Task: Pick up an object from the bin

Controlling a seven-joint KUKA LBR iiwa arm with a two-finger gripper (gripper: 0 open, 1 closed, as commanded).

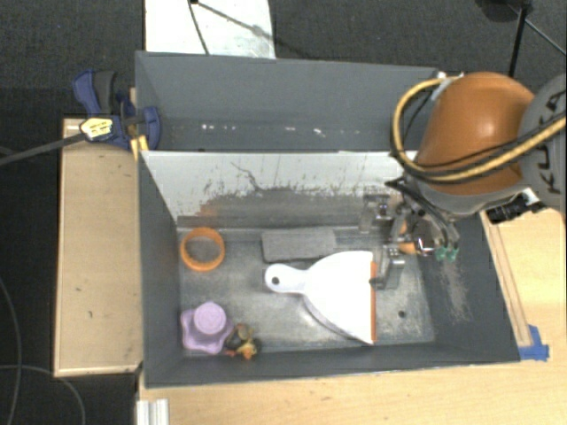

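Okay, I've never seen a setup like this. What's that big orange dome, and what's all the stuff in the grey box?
One camera looks down into a grey metal bin. The orange dome is a cover on a robot arm reaching in from the right. Its grasping tool hangs by the right edge of a white scoop. Also in the bin: a grey block, an orange ring, a purple knobbed piece and a small brown toy. Nothing visibly sits in the tool.

Left of centre in the frame I see an orange ring (203, 249) lying flat. To its right, near the middle, lies a grey block (299, 245). At lower left sits a purple toy (205, 328), with a small brown-and-yellow figure (240, 343) just beside it.
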